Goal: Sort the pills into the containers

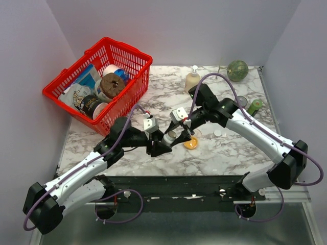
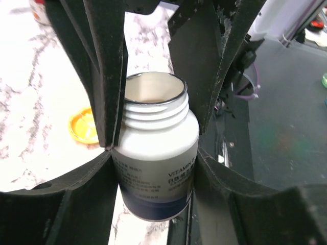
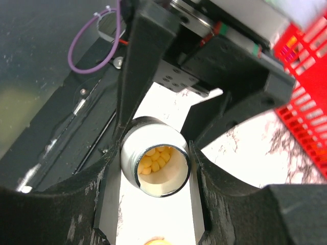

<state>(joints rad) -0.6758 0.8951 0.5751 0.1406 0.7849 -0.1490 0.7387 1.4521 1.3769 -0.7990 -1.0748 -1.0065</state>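
Over the middle of the table [image 1: 214, 159], the left gripper [image 2: 153, 158] is letting go of the uncapped pill bottle's body while the right gripper [image 3: 156, 150] grips its neck; the pills [image 3: 155, 157] lie inside. Keeping it upright through any handover should prevent spills.

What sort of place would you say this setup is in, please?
Most likely a robotics lab test cell, not a home: two robot arms bolted to a metal frame, plain white walls boxing in a marble-patterned tabletop, and a red basket of groceries.
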